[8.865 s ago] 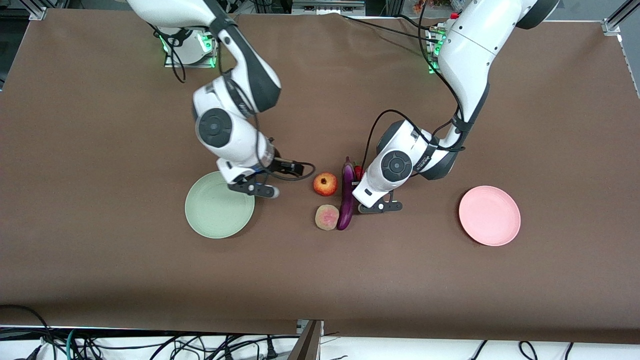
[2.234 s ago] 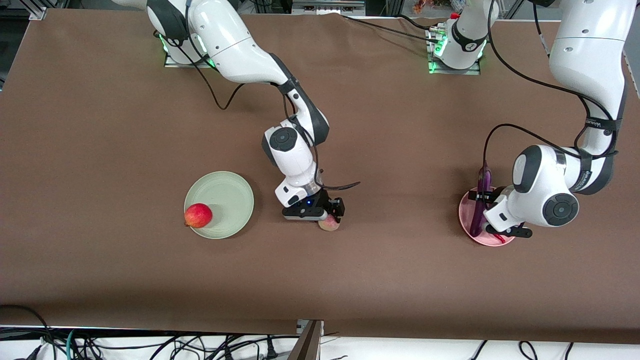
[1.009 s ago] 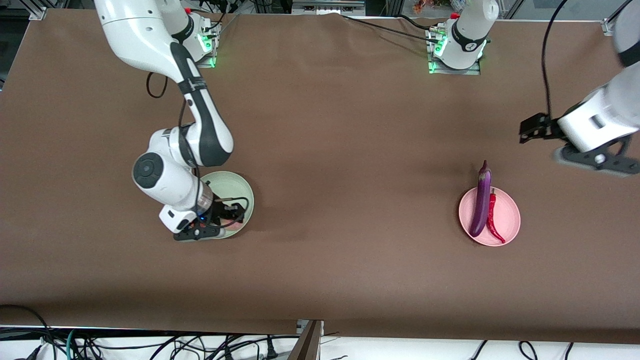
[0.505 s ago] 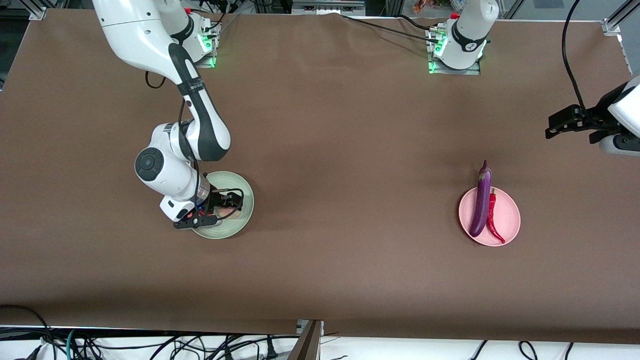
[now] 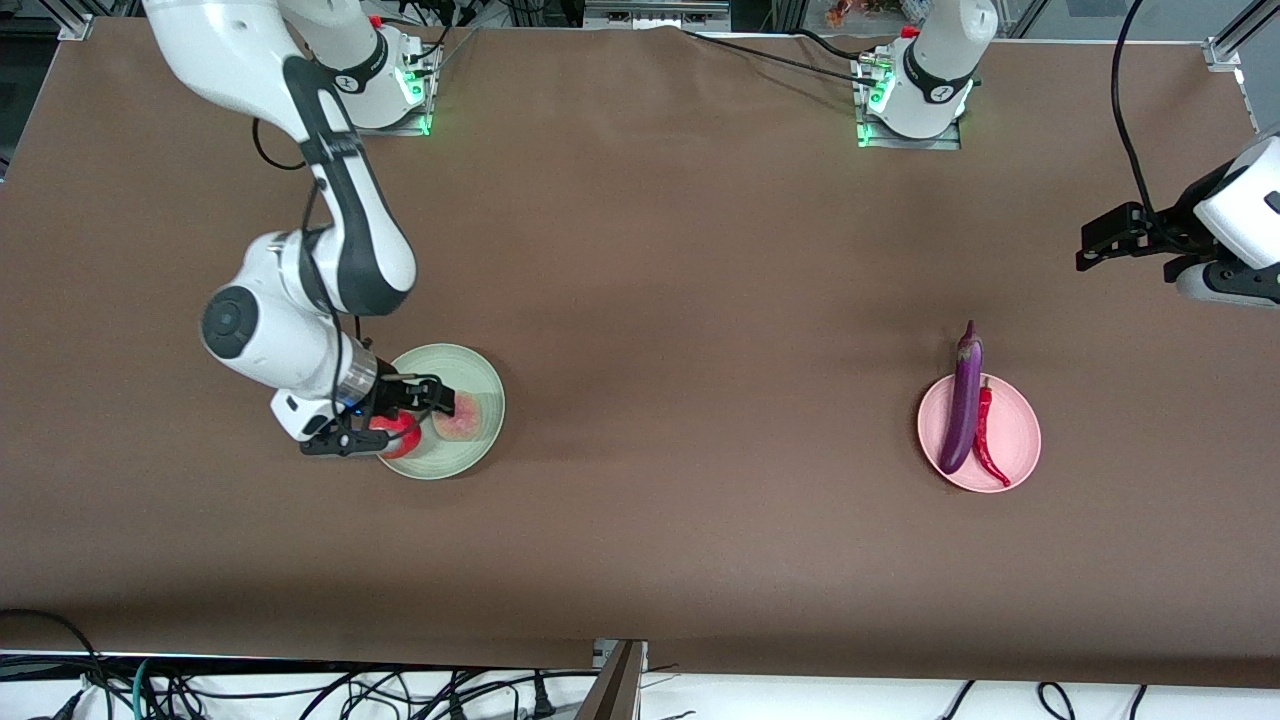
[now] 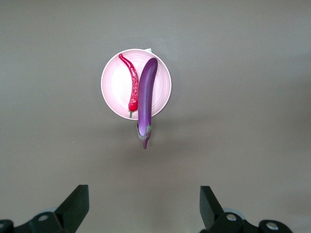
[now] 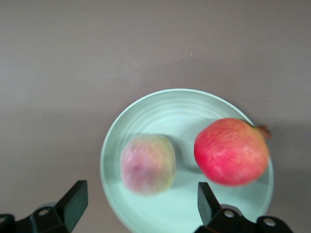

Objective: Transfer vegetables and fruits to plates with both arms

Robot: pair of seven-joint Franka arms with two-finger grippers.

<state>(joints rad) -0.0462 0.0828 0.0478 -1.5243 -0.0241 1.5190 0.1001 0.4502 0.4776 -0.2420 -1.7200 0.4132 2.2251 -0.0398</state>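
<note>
The pale green plate point(image 5: 472, 362) holds both fruits: the round red-yellow fruit point(image 5: 400, 437) and the tan, pink-blushed fruit point(image 5: 461, 419), side by side and just apart. My right gripper point(image 5: 432, 397) hangs open over this plate with nothing between its fingers. From the right wrist I see the plate point(image 7: 170, 111), the tan fruit point(image 7: 147, 164), the red fruit point(image 7: 231, 151) and the gripper point(image 7: 141, 208). The pink plate point(image 5: 1016, 430) carries the purple eggplant point(image 5: 962, 400) and the red chili point(image 5: 986, 442). My left gripper point(image 5: 1100, 240) is open and empty in the air, apart from the pink plate point(image 6: 112, 92).
The eggplant point(image 6: 146, 97) overhangs the pink plate's rim with its stem end; the chili point(image 6: 132, 87) lies wholly inside. The brown table edge runs close to the left arm's hand. Both arm bases stand along the table's back edge.
My right gripper has opened and let go of the tan fruit onto the green plate, then drawn back toward the right arm's end. The left gripper drifted outward and has since held still.
</note>
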